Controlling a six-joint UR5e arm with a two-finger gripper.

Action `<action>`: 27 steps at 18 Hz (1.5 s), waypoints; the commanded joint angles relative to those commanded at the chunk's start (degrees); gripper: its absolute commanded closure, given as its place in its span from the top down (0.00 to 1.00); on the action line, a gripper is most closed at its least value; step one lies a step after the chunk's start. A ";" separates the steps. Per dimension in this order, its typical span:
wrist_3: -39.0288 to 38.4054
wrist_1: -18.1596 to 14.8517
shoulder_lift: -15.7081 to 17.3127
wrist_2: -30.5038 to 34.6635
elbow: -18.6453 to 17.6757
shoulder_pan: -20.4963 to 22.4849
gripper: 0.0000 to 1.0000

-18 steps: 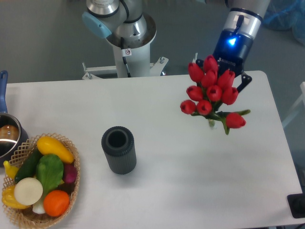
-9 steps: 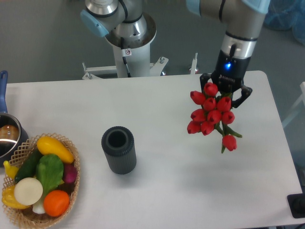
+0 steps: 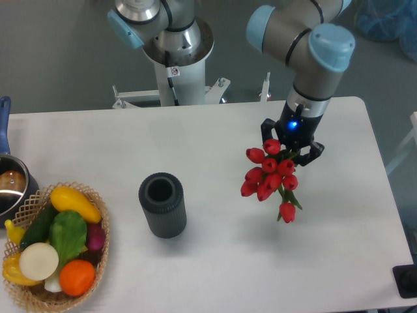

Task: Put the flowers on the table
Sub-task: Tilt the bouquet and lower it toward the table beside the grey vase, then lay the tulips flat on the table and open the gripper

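Right of centre, the gripper point(image 3: 291, 145) — clamped on the tulip bunch point(image 3: 268, 176) — has swung lower and leftward over the white table point(image 3: 215, 261); release looks near, not yet done.

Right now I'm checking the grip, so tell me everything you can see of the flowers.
The flowers are a bunch of red tulips, glossy and probably artificial, with a few green leaves showing. The blooms cluster tightly; one hangs lower, apart from the others. The pincer grips the bunch from above, hiding the stems. It hangs over the right part of the white table; contact with the surface cannot be judged.
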 joint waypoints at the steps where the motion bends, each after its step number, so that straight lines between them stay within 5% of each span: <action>1: -0.09 0.00 -0.61 1.06 -0.18 -0.44 0.45; 15: 0.00 -0.44 -5.71 2.12 -2.19 -0.97 0.45; 27: -0.09 -0.18 -6.33 1.86 -2.90 -0.88 0.46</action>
